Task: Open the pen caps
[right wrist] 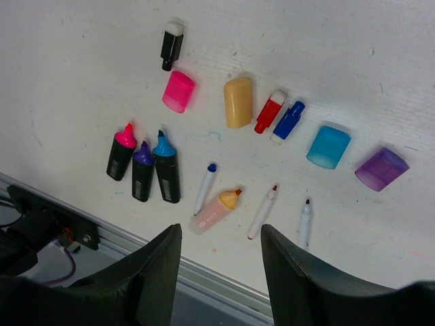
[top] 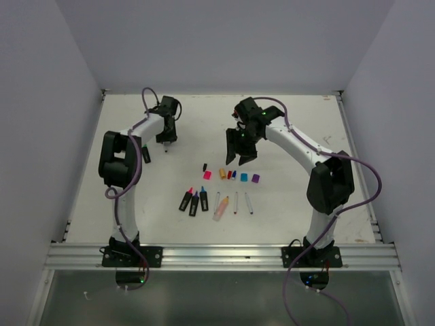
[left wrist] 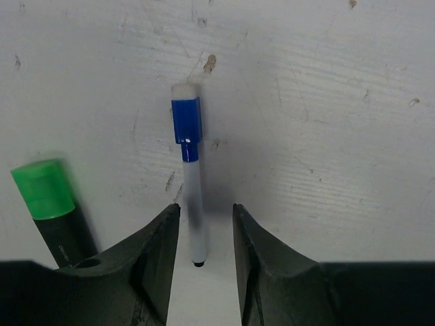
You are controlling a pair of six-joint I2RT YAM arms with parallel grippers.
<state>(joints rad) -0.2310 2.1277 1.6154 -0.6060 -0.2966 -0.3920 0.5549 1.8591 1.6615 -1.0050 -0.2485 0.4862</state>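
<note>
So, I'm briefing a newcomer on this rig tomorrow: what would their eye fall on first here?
Probably the pink cap, cyan cap and purple cap lying loose in a row mid-table with others, and the uncapped pens lined up just nearer the arms. Next, the left gripper, open around a thin white pen with its blue cap on, a green-capped marker beside it.

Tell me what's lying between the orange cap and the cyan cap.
A red cap and a blue cap lie there side by side, clearest in the right wrist view.
</note>
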